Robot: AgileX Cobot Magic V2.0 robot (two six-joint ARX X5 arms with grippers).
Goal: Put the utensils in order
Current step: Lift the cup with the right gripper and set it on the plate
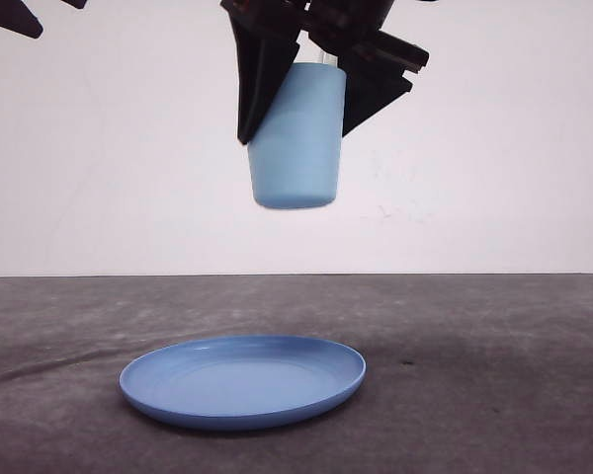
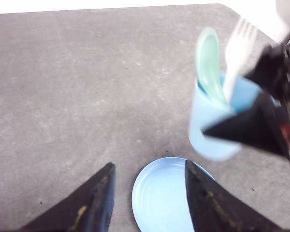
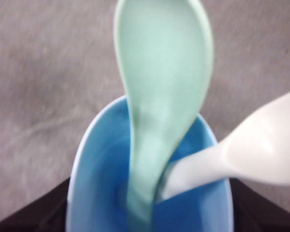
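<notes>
The right claw (image 1: 298,94) is clamped on a light-blue plastic cup (image 1: 296,148), one black finger down each side of the cup's wall, holding it upright in the air. Both utensils stand inside that cup, between the claw's fingers: a mint-green plastic spoon with a chunky handle (image 3: 159,96), bowl end up, and a small white plastic fork (image 2: 239,48), tines up and leaning toward the rim. The two handles meet at the bottom of the cup.

Straight below the right claw, well under the cup's base, a round blue plastic plate (image 1: 242,380) lies on the grey surface (image 1: 494,375). The left claw (image 2: 147,195) hangs spread and empty, the plate showing between its fingers and the held cup off to its side.

The step in hand looks like setting the loaded cup down, probably on or near the plate. To do it well, keep the cup vertical on the way down so the tall utensils do not tip out, descend slowly, and loosen the grip only once the base sits flat. The plate's shallow curve could let the cup slide, so aim for its flat centre, and keep the left claw clear of the path
</notes>
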